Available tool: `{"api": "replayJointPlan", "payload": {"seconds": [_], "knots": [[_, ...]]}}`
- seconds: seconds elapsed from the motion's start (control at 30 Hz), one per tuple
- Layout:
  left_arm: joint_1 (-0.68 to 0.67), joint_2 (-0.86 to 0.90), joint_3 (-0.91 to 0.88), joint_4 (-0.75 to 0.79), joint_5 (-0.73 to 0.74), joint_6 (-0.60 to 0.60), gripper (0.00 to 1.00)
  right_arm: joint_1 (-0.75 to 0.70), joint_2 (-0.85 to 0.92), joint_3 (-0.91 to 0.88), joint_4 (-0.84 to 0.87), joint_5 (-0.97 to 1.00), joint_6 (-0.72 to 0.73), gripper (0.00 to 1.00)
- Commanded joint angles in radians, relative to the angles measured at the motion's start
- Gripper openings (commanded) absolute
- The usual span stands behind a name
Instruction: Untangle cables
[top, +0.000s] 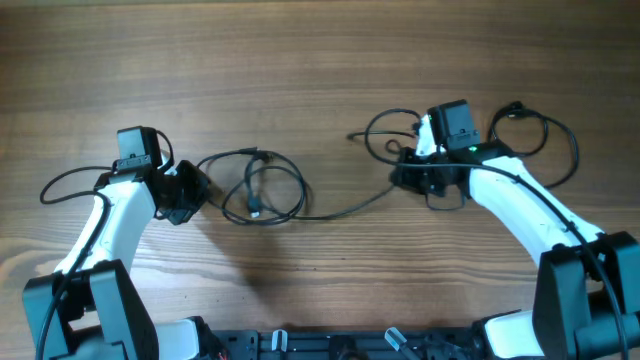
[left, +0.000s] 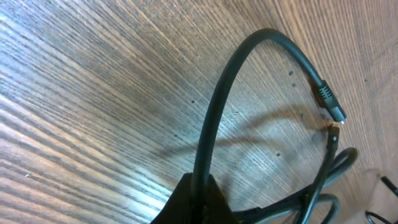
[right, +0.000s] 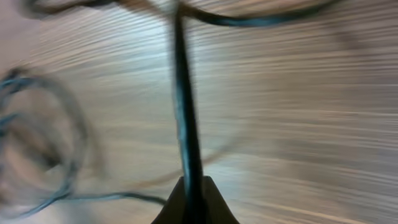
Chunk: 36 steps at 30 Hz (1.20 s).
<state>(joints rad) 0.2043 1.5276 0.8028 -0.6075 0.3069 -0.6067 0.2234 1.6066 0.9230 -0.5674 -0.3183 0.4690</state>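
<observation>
Cables (top: 262, 190): loose loops on the desk (top: 320, 60), at 3 o'clock of the left gripper (top: 200, 188). One strand spans on to the right gripper (top: 405, 178), with more loops at its 12 o'clock. Left gripper pinching a cord that arcs toward 1 o'clock to a plug end (left: 324, 96). Right gripper pinching a strand above the desk; wrist view blurred.

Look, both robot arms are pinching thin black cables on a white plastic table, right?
Not quite. The table is brown grained wood, not white plastic; the overhead view shows it. The rest holds: the left arm's jaws are shut on a thin black cable, and the right arm's jaws on a thin black cable too.
</observation>
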Motion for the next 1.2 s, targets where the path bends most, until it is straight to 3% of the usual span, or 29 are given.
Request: {"api": "replayJointPlan", "payload": {"seconds": [0.0, 0.23, 0.53, 0.67, 0.73, 0.8, 0.83, 0.93, 1.1, 1.17], "knots": [[0.01, -0.007, -0.001, -0.002, -0.046, -0.011, 0.04, -0.069, 0.011, 0.006, -0.028, 0.283, -0.052, 0.04], [0.086, -0.007, -0.001, -0.064, -0.23, -0.13, 0.06, -0.213, 0.011, 0.005, -0.025, 0.297, -0.047, 0.04], [0.174, -0.007, -0.001, -0.093, -0.235, -0.143, 0.04, -0.228, 0.011, 0.001, -0.003, 0.37, -0.023, 0.04], [0.173, -0.007, -0.001, -0.093, -0.226, -0.143, 0.04, -0.227, 0.011, 0.0, -0.003, 0.093, -0.085, 0.06], [0.173, -0.007, -0.001, -0.093, -0.221, -0.143, 0.04, -0.227, 0.011, 0.001, -0.002, -0.074, -0.161, 0.25], [0.173, -0.007, -0.001, -0.093, -0.218, -0.142, 0.04, -0.227, 0.011, 0.001, -0.002, -0.154, -0.227, 0.57], [0.173, -0.007, -0.001, -0.093, -0.214, -0.142, 0.04, -0.227, 0.011, 0.001, -0.003, -0.172, -0.251, 0.64], [0.173, -0.007, -0.001, -0.093, -0.198, -0.142, 0.04, -0.228, 0.011, 0.051, -0.041, -0.18, -0.26, 0.73], [0.173, -0.007, -0.001, -0.092, -0.18, -0.141, 0.1, -0.168, 0.005, 0.269, -0.366, -0.273, -0.326, 0.75], [0.173, -0.007, -0.001, -0.092, -0.177, -0.141, 0.22, -0.119, 0.006, 0.275, -0.418, -0.269, -0.336, 0.76]]}}
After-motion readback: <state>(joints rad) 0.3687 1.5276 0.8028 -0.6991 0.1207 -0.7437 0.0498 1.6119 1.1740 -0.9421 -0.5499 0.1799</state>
